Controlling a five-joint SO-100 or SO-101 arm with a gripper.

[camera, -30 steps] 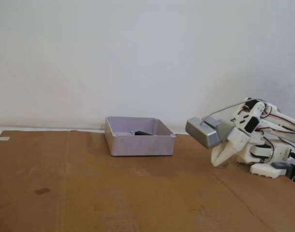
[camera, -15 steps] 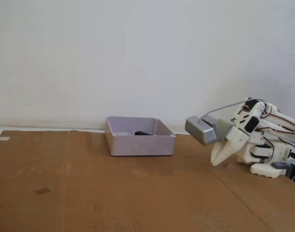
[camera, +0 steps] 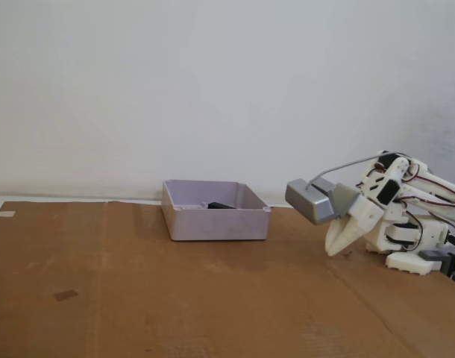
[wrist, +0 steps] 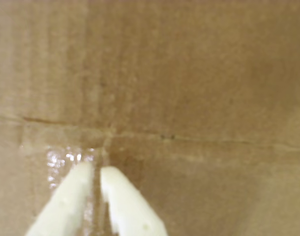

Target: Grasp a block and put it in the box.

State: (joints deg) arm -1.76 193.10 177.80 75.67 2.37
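I'm seeing the block (camera: 221,205) lying inside the box (camera: 215,221), so I'm judging the drop done and the arm parking. The gripper (camera: 332,250) is hanging folded near its base, well right of the box in the fixed view, tips pointing down at the cardboard (wrist: 189,73). In the wrist view its jaws are sitting nearly pressed together, pinching nothing. I'm expecting only a settle into rest next.
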